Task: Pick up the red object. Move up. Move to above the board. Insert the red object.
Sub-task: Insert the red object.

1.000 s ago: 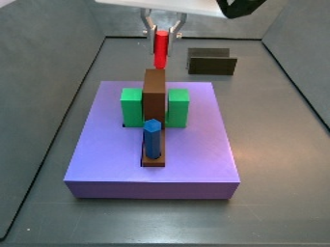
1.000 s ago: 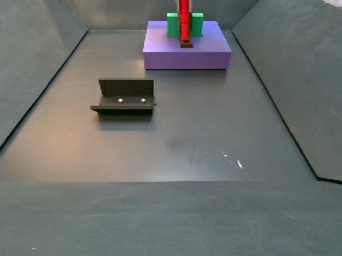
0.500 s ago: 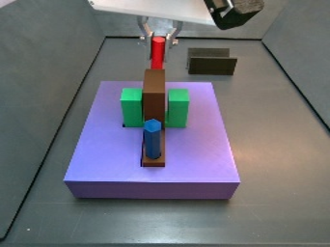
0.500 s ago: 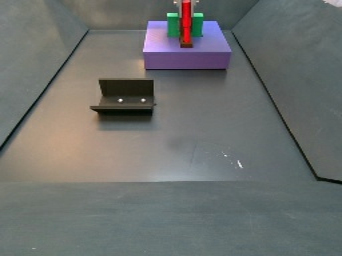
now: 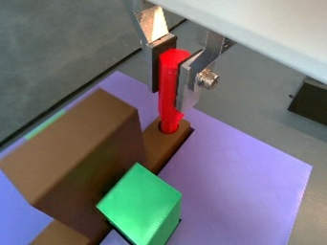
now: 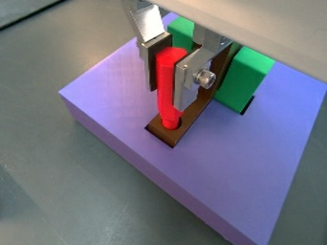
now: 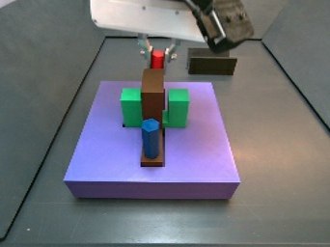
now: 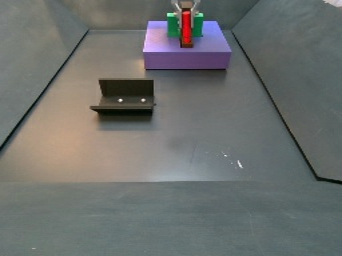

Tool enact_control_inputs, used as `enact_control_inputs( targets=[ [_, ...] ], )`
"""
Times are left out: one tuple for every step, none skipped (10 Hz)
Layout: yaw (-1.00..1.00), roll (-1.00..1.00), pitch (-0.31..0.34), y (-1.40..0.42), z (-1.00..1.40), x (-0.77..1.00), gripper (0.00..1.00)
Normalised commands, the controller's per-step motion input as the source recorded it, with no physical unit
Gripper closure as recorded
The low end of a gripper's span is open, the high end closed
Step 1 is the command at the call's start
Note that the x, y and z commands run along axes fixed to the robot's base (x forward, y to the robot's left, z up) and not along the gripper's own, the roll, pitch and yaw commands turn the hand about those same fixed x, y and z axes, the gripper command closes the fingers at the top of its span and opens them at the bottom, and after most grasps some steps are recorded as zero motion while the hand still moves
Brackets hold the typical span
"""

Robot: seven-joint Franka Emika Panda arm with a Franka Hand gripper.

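Red object [image 5: 167, 88], upright and clamped between the tool's [image 5: 175, 59] plates, has its lower tip at the board's [image 5: 80, 165] brown strip behind the tall part, so any tilt or early release could jam or topple it.

The two-finger gripper [image 5: 174, 59] has come down over the back end of the long brown board [image 5: 90, 163] — in a side view its silver fingers now sit just above the board's upright part, where before they hung higher. The thin bright-red rod [image 5: 170, 88] clamped between them has sunk with it: only a short red stub [image 7: 157, 59] shows above the upright now, against a long red length 1 second ago. In both wrist views its lower end [image 6: 167, 119] meets the board's strip. The arm's white housing [image 7: 142, 17] fills more of the side view's top edge — lower than earlier.
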Motion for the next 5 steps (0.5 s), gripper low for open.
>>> enact_control_inputs(
  targets=[
    [0.00, 0.21, 0.000, 0.00, -0.39, 0.05, 1.00],
    [0.00, 0.18, 0.003, 0.00, -0.37, 0.05, 1.00],
    [0.00, 0.11, 0.000, 0.00, -0.37, 0.00, 1.00],
    [0.00, 0.06, 0.000, 0.00, -0.23, 0.00, 1.00],
    [0.00, 0.00, 0.000, 0.00, 0.00, 0.00, 1.00]
  ],
)
